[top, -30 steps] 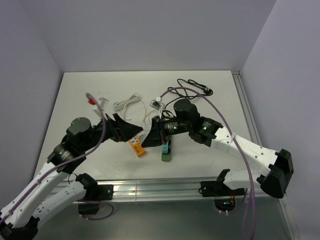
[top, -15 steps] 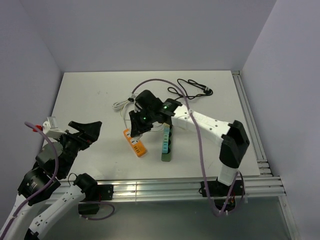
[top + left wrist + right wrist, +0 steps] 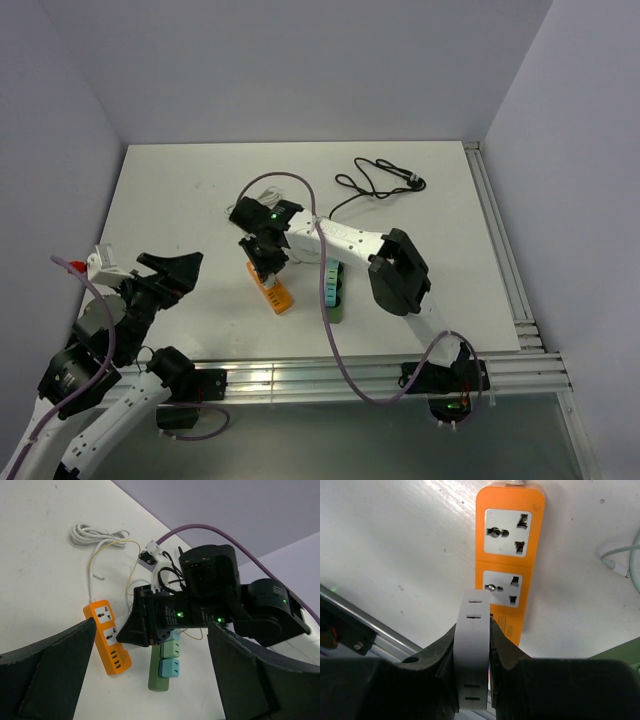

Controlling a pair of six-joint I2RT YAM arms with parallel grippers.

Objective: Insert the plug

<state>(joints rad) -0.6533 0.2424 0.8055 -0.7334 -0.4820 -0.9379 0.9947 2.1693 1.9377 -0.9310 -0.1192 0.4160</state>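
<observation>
Clamping white plug (image 3: 471, 650): right jaws | orange strip (image 3: 505, 564) near end hidden

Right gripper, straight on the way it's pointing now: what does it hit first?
The white plug clamped in the right gripper would land on the orange power strip, probably at or just below its second socket. The height above the strip is unclear.

My left arm (image 3: 90, 350) sits folded low at about 8 o'clock in the top view. The left gripper (image 3: 172, 266) points toward 2 o'clock, jaws spread wide with nothing between them. My right arm (image 3: 398, 272) rises from 5 o'clock, bends at the elbow and stretches toward 9 o'clock to mid-table, where the right gripper (image 3: 263, 258) points down, pinched tight on the plug (image 3: 472, 625).
</observation>
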